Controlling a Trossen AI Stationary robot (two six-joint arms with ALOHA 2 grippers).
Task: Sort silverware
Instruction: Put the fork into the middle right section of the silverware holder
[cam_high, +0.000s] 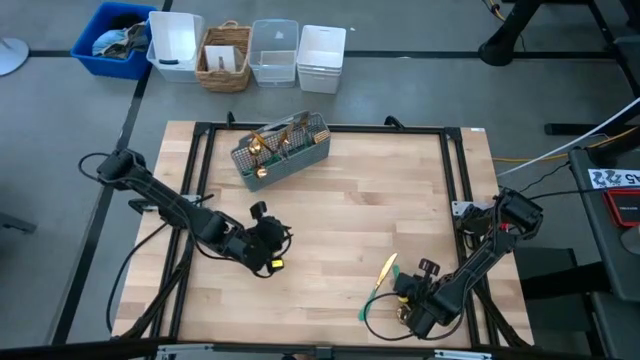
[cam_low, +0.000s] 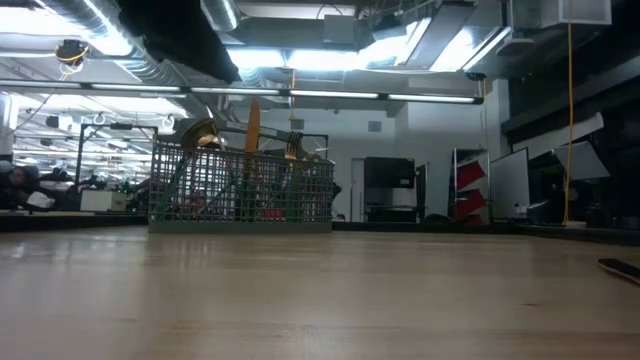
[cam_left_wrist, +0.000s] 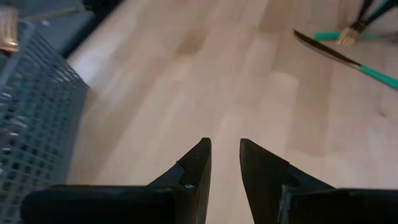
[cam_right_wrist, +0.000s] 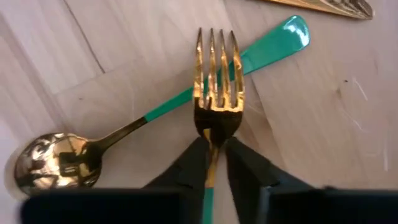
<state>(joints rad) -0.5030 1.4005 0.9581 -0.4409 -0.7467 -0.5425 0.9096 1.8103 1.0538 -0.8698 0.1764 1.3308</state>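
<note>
The grey mesh caddy stands near the table's far edge with gold and teal silverware sticking up out of it. Near the right front corner lie a gold-bowled spoon with a teal handle and a gold knife. My right gripper is down there, closing on a gold fork that crosses over the spoon's handle. My left gripper hovers well above bare wood left of centre, its fingers slightly open and holding nothing; the caddy's wall is beside it. My right gripper is closing on the fork at its neck, just behind the tines, between the two fingertips. The fork lies along the fingers, tines pointing away from the wrist, and its teal handle runs back between them. Whether the fork is lifted off the spoon, I cannot tell.
Beyond the far edge stand a blue bin, white bins, a wicker basket and a clear tub. A black frame borders the tabletop. Bare wood lies between caddy and the arms.
</note>
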